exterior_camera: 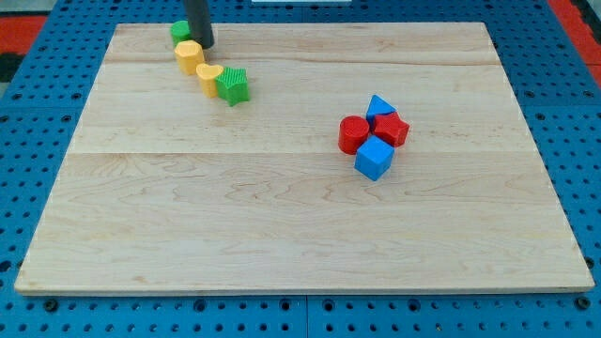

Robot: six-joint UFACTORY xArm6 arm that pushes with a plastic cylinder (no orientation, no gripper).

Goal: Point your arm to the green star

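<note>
The green star [232, 85] lies near the top-left of the desk [282, 207], touching the lower of two yellow blocks [208, 78]; the upper yellow block [189, 56] sits just above-left of that one. My tip [202, 44] is seen up-left of the green star, beside the upper yellow block and a green block [179, 31].

No pincer is fitted, so no open or closed state can be told.

A straight approach to the green star is judged risky: both yellow blocks stand between, and could be shoved into it, displacing it.

Well to the right of the green star, a red cylinder [353, 134], red block [391, 129], blue triangle [379, 106] and blue cube [374, 158] are clustered, posing no obstruction.
</note>
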